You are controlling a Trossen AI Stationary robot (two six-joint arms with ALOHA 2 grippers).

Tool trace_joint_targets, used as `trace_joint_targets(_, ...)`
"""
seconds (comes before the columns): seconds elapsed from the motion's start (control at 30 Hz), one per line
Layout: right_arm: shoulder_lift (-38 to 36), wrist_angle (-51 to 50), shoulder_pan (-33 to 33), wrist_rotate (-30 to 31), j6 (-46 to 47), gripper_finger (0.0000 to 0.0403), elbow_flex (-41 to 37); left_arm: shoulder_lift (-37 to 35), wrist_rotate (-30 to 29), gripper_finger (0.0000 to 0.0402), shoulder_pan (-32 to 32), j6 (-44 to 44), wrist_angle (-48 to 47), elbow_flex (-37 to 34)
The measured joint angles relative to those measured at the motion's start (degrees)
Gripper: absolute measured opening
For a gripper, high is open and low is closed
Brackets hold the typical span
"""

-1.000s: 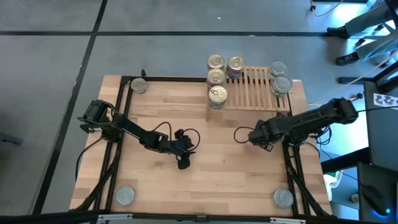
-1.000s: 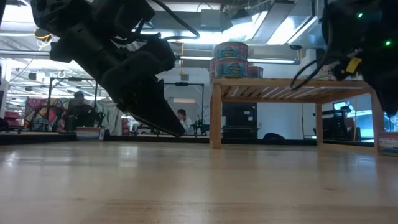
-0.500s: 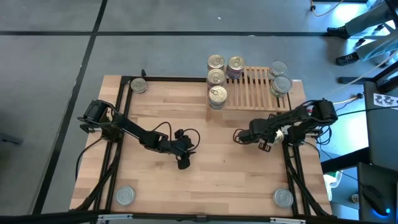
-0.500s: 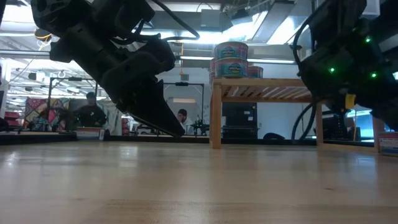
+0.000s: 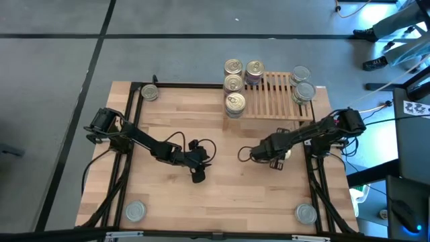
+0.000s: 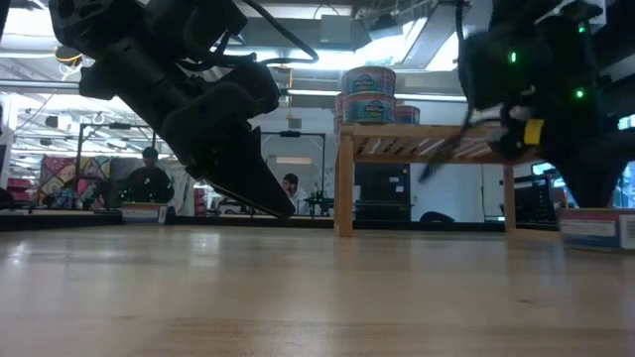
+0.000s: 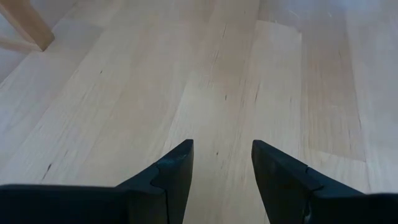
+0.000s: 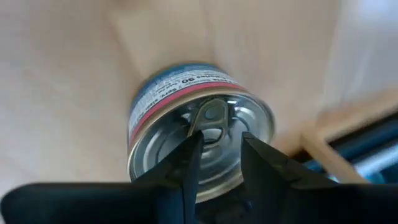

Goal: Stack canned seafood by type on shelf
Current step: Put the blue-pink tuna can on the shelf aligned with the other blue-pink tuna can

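Right gripper [image 5: 280, 150] in front of the shelf [image 5: 279, 96], pinching a tin can [image 8: 199, 140] by its rim, left gripper [image 5: 199, 176] partly open and empty farther from the shelf, other cans [image 5: 234, 84] stacked on the shelf

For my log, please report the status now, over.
Left tool open, empty, above table. Right tool shut on a can, mid-table. Shelf partly stacked. Path looks free.

Motion-blurred right arm [image 6: 536, 89], low view.
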Motion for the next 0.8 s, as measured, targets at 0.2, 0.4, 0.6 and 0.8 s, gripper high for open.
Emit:
trace_joint_targets(0.2, -0.4, 10.8, 3.7, 0.9, -1.3, 0.0112, 0.8, 0.0, 0.0, 0.0162, 0.0, 0.3, 0.0, 0.0)
trace_joint_targets(0.4, -0.3, 21.4, 5.9, 2.4, -3.0, 0.0112, 0.8, 0.0, 0.0, 0.0162, -0.2, 0.4, 0.0, 0.0)
trace_joint_targets(0.6, 0.0, 32.7, 5.9, 3.0, -6.8, 0.0112, 0.6, 0.0, 0.0, 0.0162, -0.6, 0.4, 0.1, 0.0)
trace_joint_targets(0.8, 3.2, 44.3, 5.9, 6.0, -12.9, 0.0112, 0.6, 0.0, 0.0, 0.0162, -0.7, 0.5, 0.1, 0.0)
